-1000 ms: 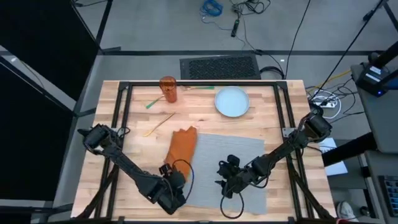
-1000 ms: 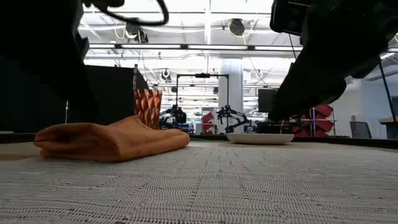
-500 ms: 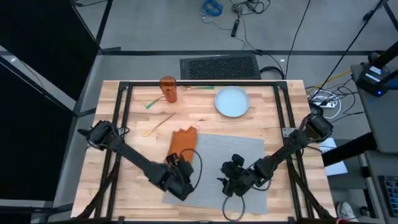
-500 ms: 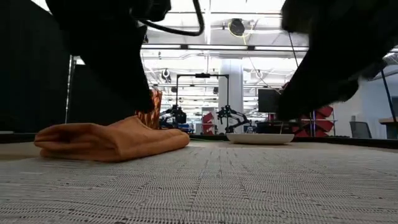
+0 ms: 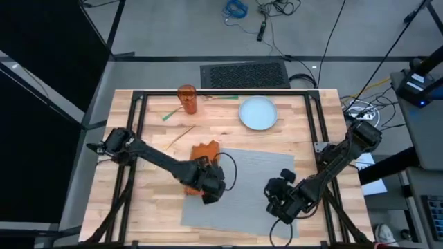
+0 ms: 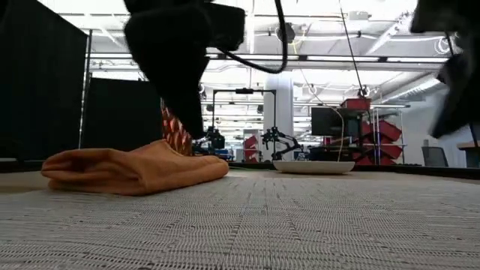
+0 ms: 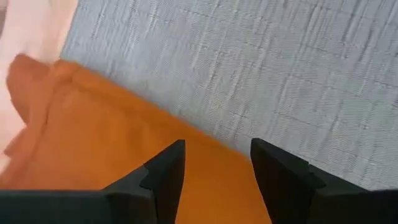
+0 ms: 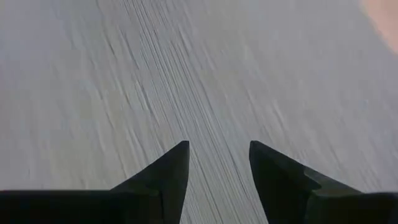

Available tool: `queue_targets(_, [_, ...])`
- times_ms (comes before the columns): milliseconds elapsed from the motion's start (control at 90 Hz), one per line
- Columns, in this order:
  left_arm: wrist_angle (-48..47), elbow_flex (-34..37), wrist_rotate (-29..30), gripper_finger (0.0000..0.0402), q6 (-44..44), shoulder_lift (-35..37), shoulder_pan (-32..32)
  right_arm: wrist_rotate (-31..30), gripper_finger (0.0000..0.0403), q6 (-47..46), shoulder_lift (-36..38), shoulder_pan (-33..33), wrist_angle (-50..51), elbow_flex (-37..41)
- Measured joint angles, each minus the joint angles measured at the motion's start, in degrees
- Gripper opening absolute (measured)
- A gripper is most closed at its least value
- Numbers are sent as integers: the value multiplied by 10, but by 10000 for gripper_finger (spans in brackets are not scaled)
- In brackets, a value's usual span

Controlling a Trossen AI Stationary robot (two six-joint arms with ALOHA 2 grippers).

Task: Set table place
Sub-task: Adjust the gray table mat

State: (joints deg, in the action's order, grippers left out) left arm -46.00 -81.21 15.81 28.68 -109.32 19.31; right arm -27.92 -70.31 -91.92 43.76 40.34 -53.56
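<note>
Over woven grey place [image 5: 242, 187]: left pincer [image 7: 214, 163] parted above folded orange napkin [image 7: 112, 155], right pincer [image 8: 214, 163] parted.

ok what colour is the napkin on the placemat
Orange napkin, clearest in the left wrist view, lying partly on the grey placemat.

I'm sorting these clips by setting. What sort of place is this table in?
Most likely a robotics lab or workshop, not a home. In the low view, more robot arms stand on benches behind the table, under an open industrial ceiling with exposed ducts. From above, loose cables trail over a bare floor.
</note>
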Motion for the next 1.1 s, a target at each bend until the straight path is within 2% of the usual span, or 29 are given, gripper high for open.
queue_targets(133, [21,-6,-50,169,-37,-2,-24,53,153,6,0,-9,17,0])
queue_targets(356, [35,-7,-116,169,-87,-30,-58,105,153,24,0,-31,21,0])
queue_targets(511, [44,-7,-167,169,-128,-70,-74,118,153,25,-1,-37,21,0])
queue_targets(789, [66,-8,-176,169,-154,-96,-88,149,153,32,-1,-49,23,0])
queue_targets(1100, [69,-8,-158,169,-147,-98,-104,180,153,69,-1,-100,1,30])
